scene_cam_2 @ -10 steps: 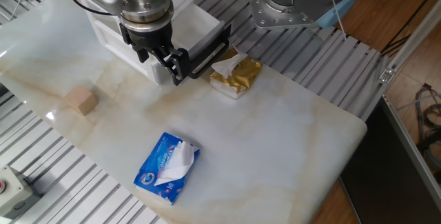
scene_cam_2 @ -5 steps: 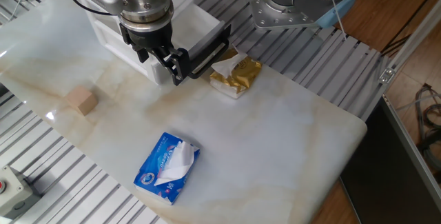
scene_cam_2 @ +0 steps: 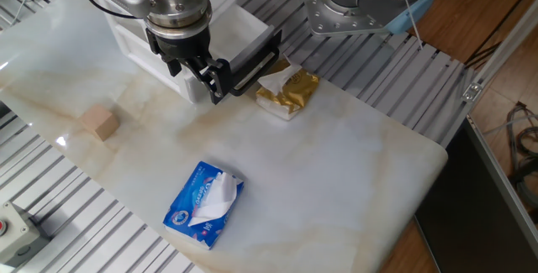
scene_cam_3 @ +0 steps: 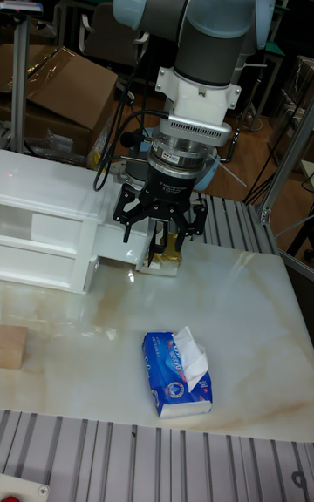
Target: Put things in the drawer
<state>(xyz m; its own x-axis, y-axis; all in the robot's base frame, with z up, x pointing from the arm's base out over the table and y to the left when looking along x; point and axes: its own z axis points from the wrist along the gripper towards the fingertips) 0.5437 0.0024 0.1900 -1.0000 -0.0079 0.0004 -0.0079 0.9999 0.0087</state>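
The small tan wooden cube [scene_cam_2: 99,123] sits alone on the marble at the left, far from the arm; it shows at the left edge [scene_cam_3: 10,346] of the tall view. The white drawer [scene_cam_2: 250,36] belongs to the white cabinet [scene_cam_3: 48,236] at the back. Its black bar handle [scene_cam_2: 259,61] points toward the table's middle. My gripper [scene_cam_2: 217,82] hangs straight down at the near end of that handle. Its fingers [scene_cam_3: 158,249] are wide open and are not pinching the bar.
A blue tissue pack [scene_cam_2: 206,203] lies near the front edge, also seen in the tall view [scene_cam_3: 179,374]. A gold tissue pack [scene_cam_2: 287,90] rests just right of the handle. The robot's base [scene_cam_2: 353,4] stands on the slatted frame at the back right.
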